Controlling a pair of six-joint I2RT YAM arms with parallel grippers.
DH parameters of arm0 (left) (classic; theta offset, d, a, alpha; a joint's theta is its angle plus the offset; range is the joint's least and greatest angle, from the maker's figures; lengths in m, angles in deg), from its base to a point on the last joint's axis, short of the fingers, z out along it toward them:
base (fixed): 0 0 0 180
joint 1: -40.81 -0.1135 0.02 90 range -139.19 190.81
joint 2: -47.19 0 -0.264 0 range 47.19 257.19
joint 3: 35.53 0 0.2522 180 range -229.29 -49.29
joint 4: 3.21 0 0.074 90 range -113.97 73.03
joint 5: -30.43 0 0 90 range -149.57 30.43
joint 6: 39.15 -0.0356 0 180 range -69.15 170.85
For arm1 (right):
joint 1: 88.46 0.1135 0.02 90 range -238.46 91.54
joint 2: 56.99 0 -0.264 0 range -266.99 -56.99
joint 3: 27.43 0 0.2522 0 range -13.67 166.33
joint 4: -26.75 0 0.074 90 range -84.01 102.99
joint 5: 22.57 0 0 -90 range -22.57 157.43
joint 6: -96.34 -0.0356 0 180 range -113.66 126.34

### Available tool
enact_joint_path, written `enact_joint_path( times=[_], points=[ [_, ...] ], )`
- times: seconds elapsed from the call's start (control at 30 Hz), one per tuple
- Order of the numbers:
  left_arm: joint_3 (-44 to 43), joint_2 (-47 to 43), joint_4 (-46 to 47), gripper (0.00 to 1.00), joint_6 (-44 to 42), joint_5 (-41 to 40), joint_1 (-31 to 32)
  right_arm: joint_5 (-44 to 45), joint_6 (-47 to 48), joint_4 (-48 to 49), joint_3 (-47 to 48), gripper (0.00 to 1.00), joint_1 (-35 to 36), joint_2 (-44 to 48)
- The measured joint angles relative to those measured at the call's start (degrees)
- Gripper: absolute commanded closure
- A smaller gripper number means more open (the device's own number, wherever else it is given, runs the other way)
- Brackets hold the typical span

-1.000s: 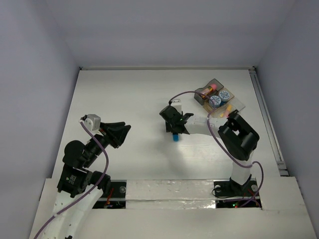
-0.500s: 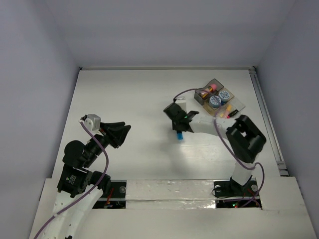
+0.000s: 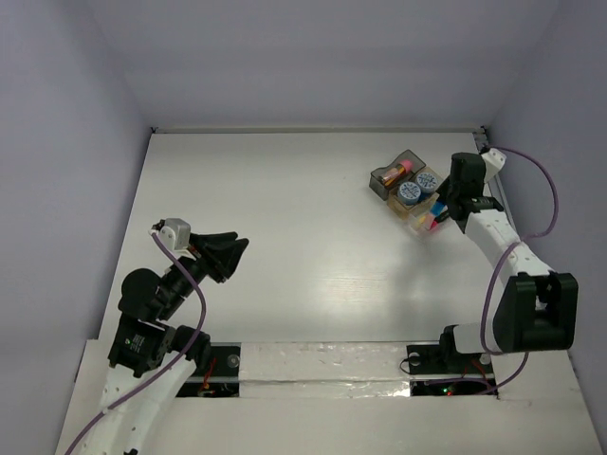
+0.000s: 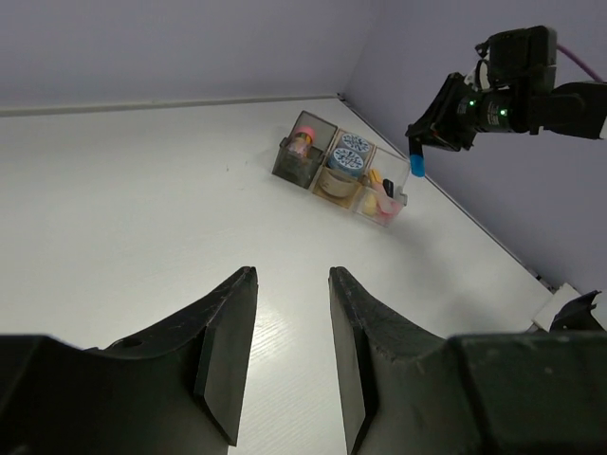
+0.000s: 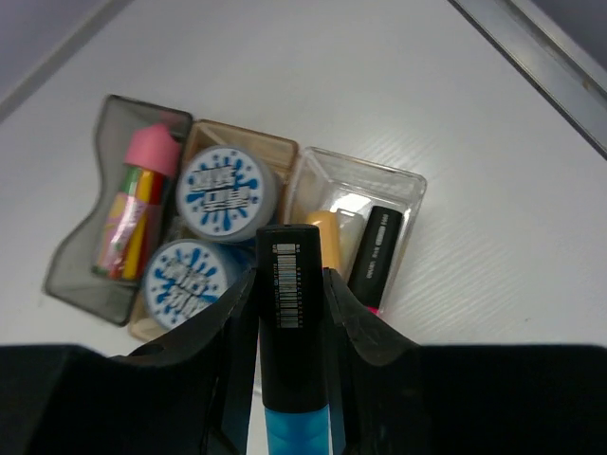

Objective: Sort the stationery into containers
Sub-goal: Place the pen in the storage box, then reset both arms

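Note:
My right gripper (image 5: 289,275) is shut on the blue-black highlighter (image 5: 292,332) and holds it above the joined trays. In the top view it (image 3: 446,210) hovers at the clear tray (image 3: 424,220). The smoky grey tray (image 5: 85,256) holds the pink-capped tube of coloured sticks (image 5: 142,185). The amber tray (image 5: 237,147) holds two blue-white rolls (image 5: 226,191). The clear tray (image 5: 398,190) holds a pink-black highlighter (image 5: 375,251) and an orange one (image 5: 329,242). My left gripper (image 4: 292,275) is open and empty, low at the near left (image 3: 237,248).
A metal rail (image 3: 503,209) runs along the table's right edge just beyond the trays. Lilac walls close the back and both sides. The right arm's purple cable (image 3: 531,180) loops beside the right wall.
My right gripper has carried the blue-black highlighter up from the middle of the table and to the right, over the trays. The left arm has not moved.

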Motion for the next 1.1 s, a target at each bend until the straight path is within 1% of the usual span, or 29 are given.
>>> enact_joint_path(
  times=[0.1,0.17,0.2,0.27,0.3,0.4,0.43,0.47,0.5,0.53,0.57,0.6,0.63,0.67,0.7,0.77,0.8,0.83,0.87,0.9,0.93,1.03,1.1],
  points=[
    [0.0,-0.1,0.0,0.66,0.0,0.0,0.0,-2.3,-0.1,0.3,0.0,0.95,-3.0,-3.6],
    [0.0,-0.1,0.0,0.66,0.0,0.0,0.0,-3.9,-0.6,0.3,0.0,0.91,-4.3,-5.5],
    [0.0,-0.1,0.0,0.66,0.0,0.0,0.0,-4.5,-0.9,0.4,-0.1,0.84,-4.9,-6.2],
    [0.0,-0.1,0.0,0.66,0.0,0.0,0.0,-5.2,-1.4,0.5,-0.2,0.77,-5.5,-6.9],
    [0.0,-0.1,0.0,0.66,0.0,0.0,0.0,-5.7,-1.7,0.8,-0.2,0.69,-5.6,-7.2],
    [0.0,-0.1,0.0,0.66,0.0,0.1,0.0,-7.0,-2.5,1.8,-0.6,0.59,-5.6,-7.7],
    [0.0,-0.1,0.0,0.66,0.0,0.1,0.0,-7.7,-2.7,1.9,-0.8,0.50,-5.6,-7.8],
    [0.0,-0.1,0.0,0.66,0.0,0.1,0.0,-8.4,-3.1,2.0,-1.0,0.46,-5.6,-7.9],
    [0.0,-0.1,0.0,0.66,0.0,0.1,0.0,-9.1,-3.2,2.0,-1.0,0.33,-5.6,-7.9],
    [0.0,-0.1,0.0,0.66,0.0,0.1,0.0,-9.6,-3.6,2.1,-1.0,0.32,-5.6,-7.9],
    [0.0,-0.1,0.0,0.66,0.0,0.1,0.0,-10.3,-3.5,2.1,-1.0,0.28,-5.6,-7.9],
    [0.0,-0.1,0.0,0.66,0.0,0.0,0.0,-10.9,-3.6,2.1,-1.0,0.19,-5.6,-7.9],
    [0.0,-0.1,0.0,0.65,0.0,0.0,0.0,-11.3,-3.8,2.0,-1.0,0.16,-5.6,-7.9],
    [0.0,-0.1,0.0,0.63,0.0,0.0,0.0,-12.2,-3.9,2.0,-1.0,0.11,-5.6,-7.7],
    [0.0,-0.1,0.0,0.63,0.0,0.0,0.0,-12.5,-3.9,2.0,-1.0,0.11,-5.6,-7.4],
    [0.0,-0.1,0.0,0.58,0.0,-0.1,0.0,-14.1,-4.0,1.8,-1.4,0.10,-5.6,-5.7],
    [0.0,-0.1,-0.1,0.54,0.0,-0.1,0.0,-15.3,-4.0,1.6,-1.8,0.11,-5.6,-4.0],
    [0.0,-0.1,-0.2,0.46,0.0,-0.1,0.0,-17.0,-4.0,1.6,-2.6,0.31,-5.6,-1.5],
    [0.0,-0.1,-0.2,0.43,-0.3,-0.1,-0.1,-18.9,-4.0,1.7,-3.6,0.56,-5.6,1.4],
    [0.0,-0.1,-0.2,0.39,-0.3,0.0,-0.3,-21.4,-4.1,1.7,-5.1,0.99,-5.6,5.8],
    [0.0,-0.1,-0.2,0.33,-0.4,-0.1,-0.4,-24.2,-4.4,1.7,-6.5,1.00,-5.6,10.8],
    [-0.3,-0.1,-0.3,0.21,-0.1,-0.4,-0.6,-32.0,-5.0,1.4,-9.3,1.00,-5.6,27.8],
    [-1.6,0.0,-0.3,0.17,1.2,-0.5,-0.6,-35.3,-4.6,0.9,-8.7,1.00,-5.6,39.1]
  ],
)
